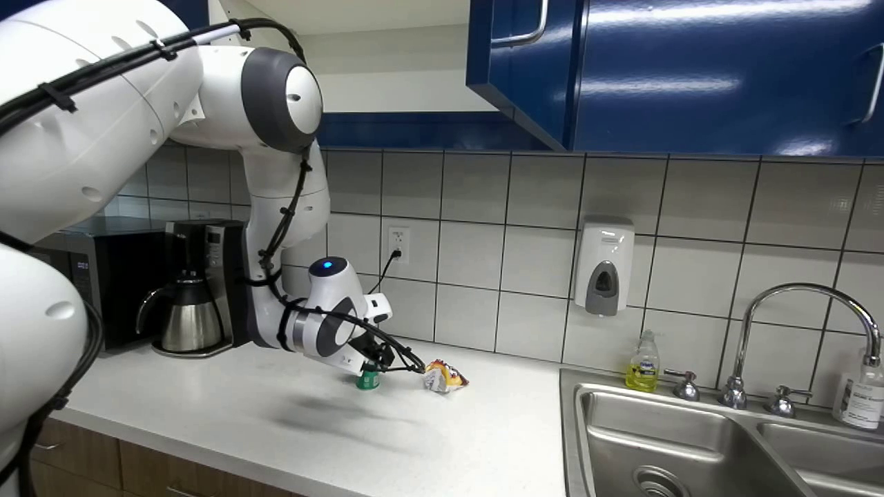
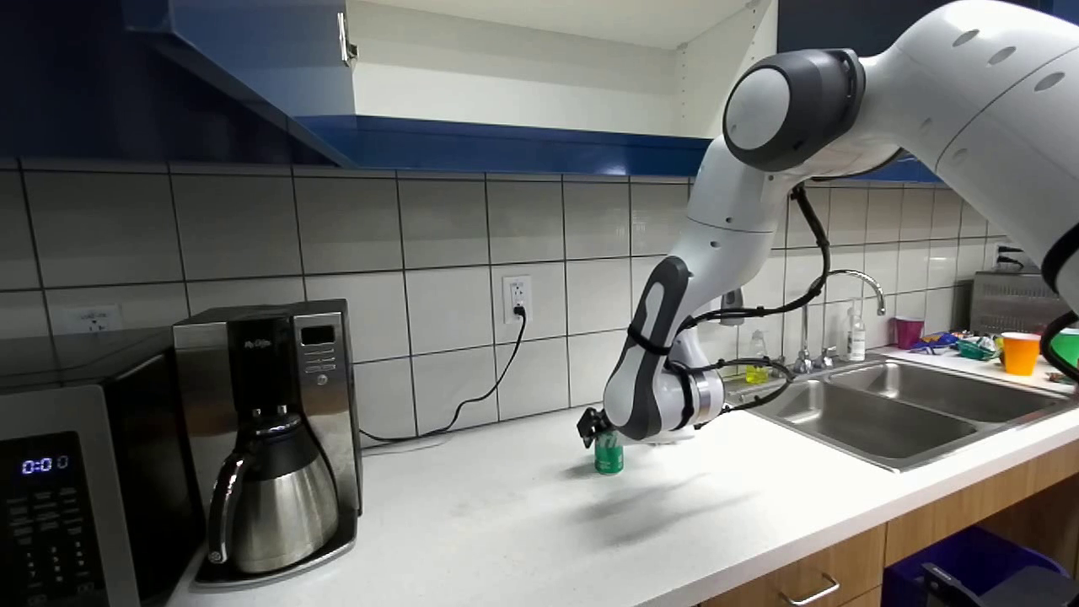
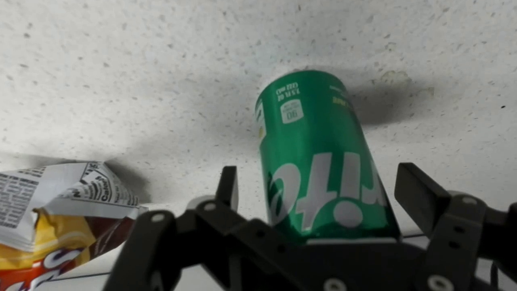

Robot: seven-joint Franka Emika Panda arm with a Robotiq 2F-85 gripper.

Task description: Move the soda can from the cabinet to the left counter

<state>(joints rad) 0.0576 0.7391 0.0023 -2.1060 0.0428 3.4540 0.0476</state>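
Note:
The green soda can (image 2: 609, 457) stands upright on the white counter (image 2: 506, 531). It also shows in an exterior view (image 1: 368, 380), partly behind the gripper, and large in the wrist view (image 3: 319, 153). My gripper (image 3: 321, 182) is open, with one finger on each side of the can's upper part. There is a visible gap between each finger and the can. The can's top end is hidden behind the gripper body. The gripper also shows dark and small in both exterior views (image 1: 376, 355) (image 2: 594, 424). The blue cabinet (image 2: 523, 147) above has its door open.
A crumpled snack bag (image 1: 445, 377) lies beside the can and shows in the wrist view (image 3: 60, 226). A coffee maker (image 2: 278, 472) and a microwave (image 2: 59, 480) stand on the counter. A sink (image 1: 656, 428) with a faucet and yellow soap bottle (image 1: 644, 366) is at the opposite end.

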